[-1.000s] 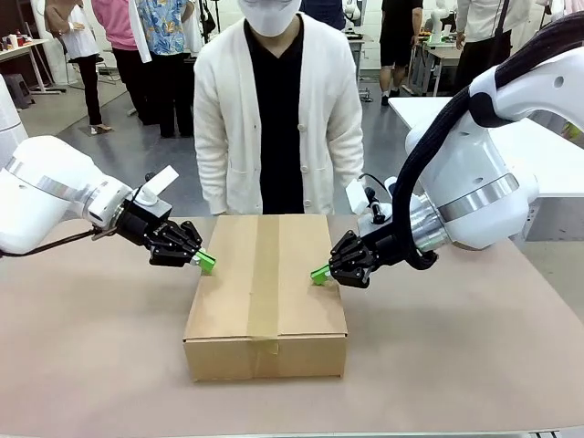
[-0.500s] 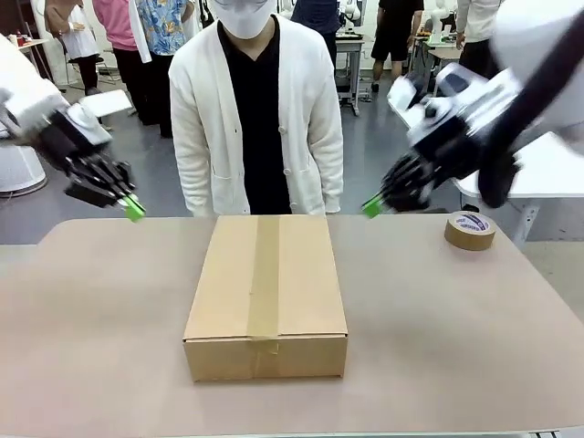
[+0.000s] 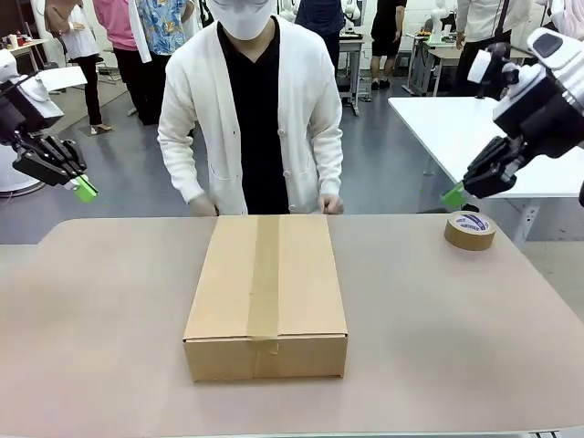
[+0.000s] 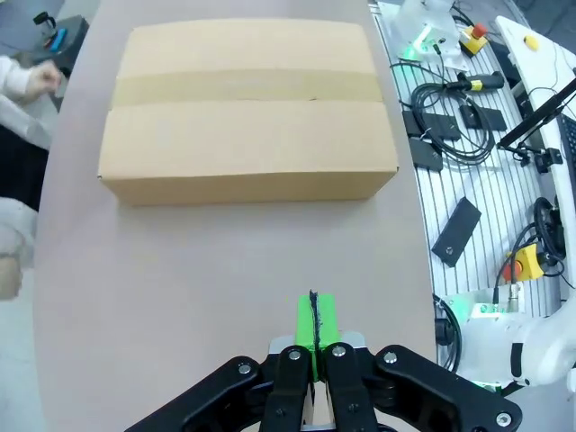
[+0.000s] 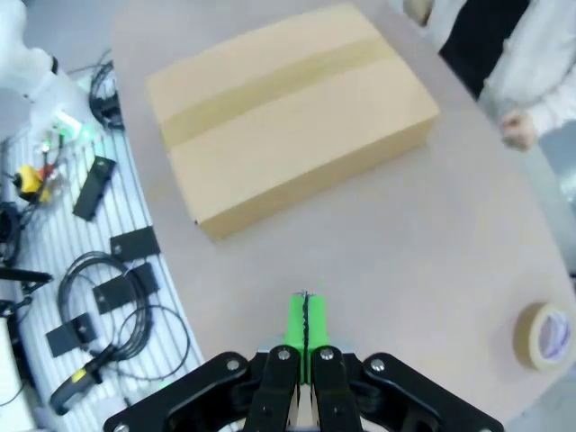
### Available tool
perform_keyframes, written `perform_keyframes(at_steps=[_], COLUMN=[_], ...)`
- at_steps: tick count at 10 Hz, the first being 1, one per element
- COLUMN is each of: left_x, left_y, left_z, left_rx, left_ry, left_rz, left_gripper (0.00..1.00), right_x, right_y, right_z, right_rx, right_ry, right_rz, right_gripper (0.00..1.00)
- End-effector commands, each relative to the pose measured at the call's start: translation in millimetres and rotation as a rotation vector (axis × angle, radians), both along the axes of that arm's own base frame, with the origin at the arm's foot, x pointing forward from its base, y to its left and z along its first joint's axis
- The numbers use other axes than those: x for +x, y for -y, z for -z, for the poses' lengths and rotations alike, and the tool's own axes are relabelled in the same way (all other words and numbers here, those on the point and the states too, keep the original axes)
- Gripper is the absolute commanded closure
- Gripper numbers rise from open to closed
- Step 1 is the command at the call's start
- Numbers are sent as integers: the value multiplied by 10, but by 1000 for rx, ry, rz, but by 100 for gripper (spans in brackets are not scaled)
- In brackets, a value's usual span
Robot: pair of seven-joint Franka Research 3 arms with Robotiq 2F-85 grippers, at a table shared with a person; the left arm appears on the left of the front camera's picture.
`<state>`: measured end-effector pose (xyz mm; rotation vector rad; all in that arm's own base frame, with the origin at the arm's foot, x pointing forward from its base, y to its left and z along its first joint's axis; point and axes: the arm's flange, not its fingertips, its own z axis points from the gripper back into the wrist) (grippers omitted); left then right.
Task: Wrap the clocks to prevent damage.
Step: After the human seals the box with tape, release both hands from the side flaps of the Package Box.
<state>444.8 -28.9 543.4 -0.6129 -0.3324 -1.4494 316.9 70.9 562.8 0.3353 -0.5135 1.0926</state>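
**A:** Status for you — cardboard box point(image 3: 265, 297) sits mid-table, flaps down, one strip of tape point(image 3: 265, 274) running lengthwise over the seam and folding down the near face. I can't see any clocks; my guess is they're inside the box, but the frames don't prove it.

**B:** Grippers?

**A:** Left gripper point(image 3: 84, 189) is up off the table at your far left, pads pressed together, nothing between them. The left wrist view confirms it: green pads point(image 4: 314, 322) flush, box point(image 4: 246, 110) well ahead. Right gripper point(image 3: 453, 195) is the same — fully closed and empty, raised at the right, near the tape roll point(image 3: 470, 230) but clear of it. From the right wrist camera the box point(image 5: 290, 114) lies well ahead and the roll point(image 5: 544, 335) is off to one side.

**B:** What can bite you from here?

**A:** A few things, all judgement:
- The person's hands point(image 3: 203, 207) rest at the far edge of the table, just behind the box. Any sweep toward that end risks contact.
- One tape strip only. If you lift or shove the box by a side, the end flaps could gape and the contents shift.
- If you go for the roll with jaws this tight, you'll knock it along the table — it lies near the right edge and could roll off.
- Pressing down on the lid with closed fingertips could dent the cardboard onto whatever is underneath.
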Motion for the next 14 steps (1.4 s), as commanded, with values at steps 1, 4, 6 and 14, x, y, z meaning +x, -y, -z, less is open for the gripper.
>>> perform_keyframes(at_steps=[1, 4, 6, 14], left_x=[-90, 0, 0, -15], left_y=[-19, 0, 0, -8], left_z=[79, 0, 0, 20], left_rx=[9, 0, 0, -3], left_ry=[36, 0, 0, 1], left_rz=[13, 0, 0, 3], left_gripper=[100, 100, 100, 100], right_x=[133, 0, 0, -4], right_y=[-38, 0, 0, 9], right_z=[167, 0, 0, 4], right_rx=[12, 0, 0, 19], right_ry=[-37, 0, 0, 7], right_rz=[-55, 0, 0, -22], right_gripper=[99, 99, 99, 99])
